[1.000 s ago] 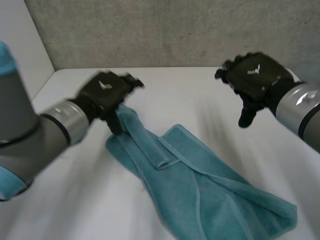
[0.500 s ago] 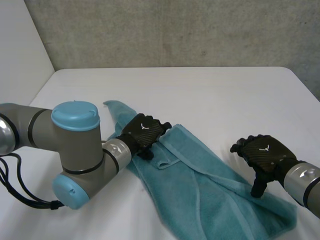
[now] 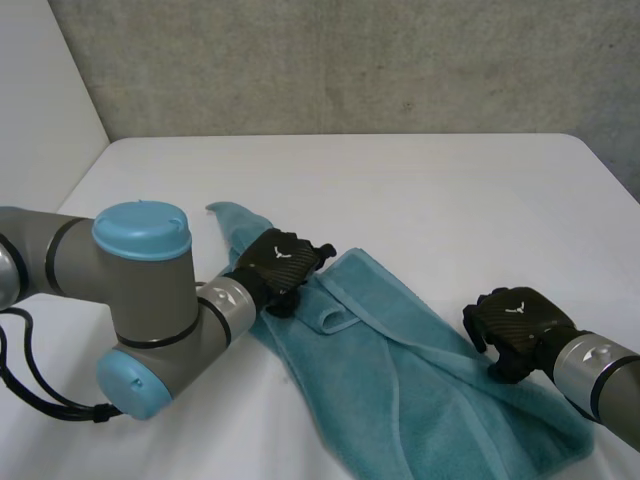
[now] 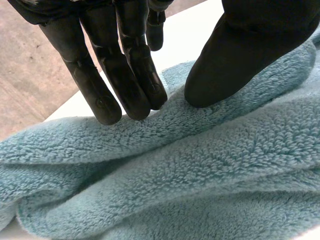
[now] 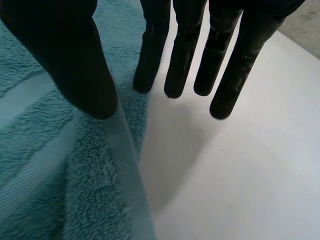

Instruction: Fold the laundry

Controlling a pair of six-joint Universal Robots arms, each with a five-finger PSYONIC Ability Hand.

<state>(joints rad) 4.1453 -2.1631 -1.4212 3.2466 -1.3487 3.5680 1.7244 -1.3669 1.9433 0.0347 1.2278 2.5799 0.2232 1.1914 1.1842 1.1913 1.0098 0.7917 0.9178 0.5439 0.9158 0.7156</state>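
Towel [image 3: 400, 390], teal terry, lies rumpled and diagonal on white table [image 3: 450, 190]: one pointed end at far left, other end bunched at near right. Small rolled flap [image 3: 335, 320] sits on top, just beside left hand [image 3: 280, 262]. Left hand is down on towel's far-left part, just short of the pointed end. Left wrist view: fingers [image 4: 132, 75] straight, tips resting on a raised ridge of cloth, thumb [image 4: 235, 55] pressing cloth beside them, gap between, nothing clamped. Right hand [image 3: 515, 328] sits at towel's right long edge, toward the near end. Right wrist view: its fingers straight and slightly apart over bare table just off the hem, its thumb over the cloth, so the hand straddles the edge without closing on it. Left arm [image 3: 140, 290] bends across near-left of table.
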